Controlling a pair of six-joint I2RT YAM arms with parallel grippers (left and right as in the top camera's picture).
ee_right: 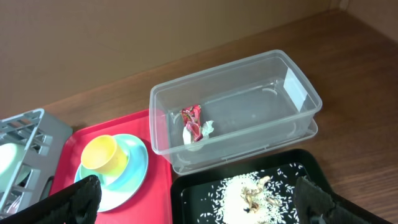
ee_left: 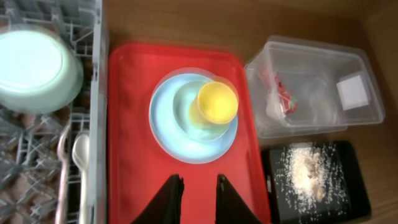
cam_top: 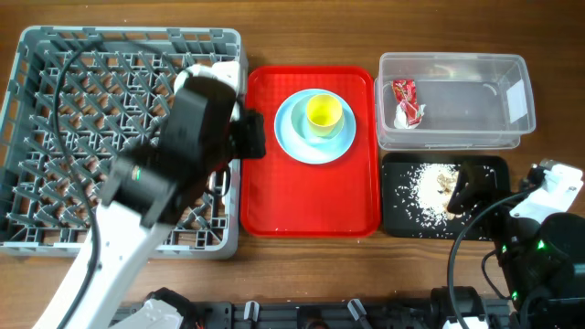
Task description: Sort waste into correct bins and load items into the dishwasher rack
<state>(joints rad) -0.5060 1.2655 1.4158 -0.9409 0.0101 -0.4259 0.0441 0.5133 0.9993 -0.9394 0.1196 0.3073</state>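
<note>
The left gripper [ee_left: 198, 180], jaws narrowly apart and empty, hovers over the red tray [ee_left: 130, 168]; the right gripper [ee_right: 199, 186] stands wide, empty. Beyond, the yellow cup [ee_left: 217, 102] sits on the plate [ee_left: 165, 124]. Loading the rack [cam_top: 46, 210] seems in hand: next, wider jaws must straddle the cup's rim.

We are looking down past our left gripper [ee_left: 199, 198], its fingers standing slightly apart and gripping nothing over the red tray [ee_left: 134, 155]. The yellow cup [ee_left: 217, 102] is sitting on the light blue plate [ee_left: 168, 134], and the mint-green bowl [ee_left: 34, 68] is resting in the rack [ee_left: 93, 37].
</note>
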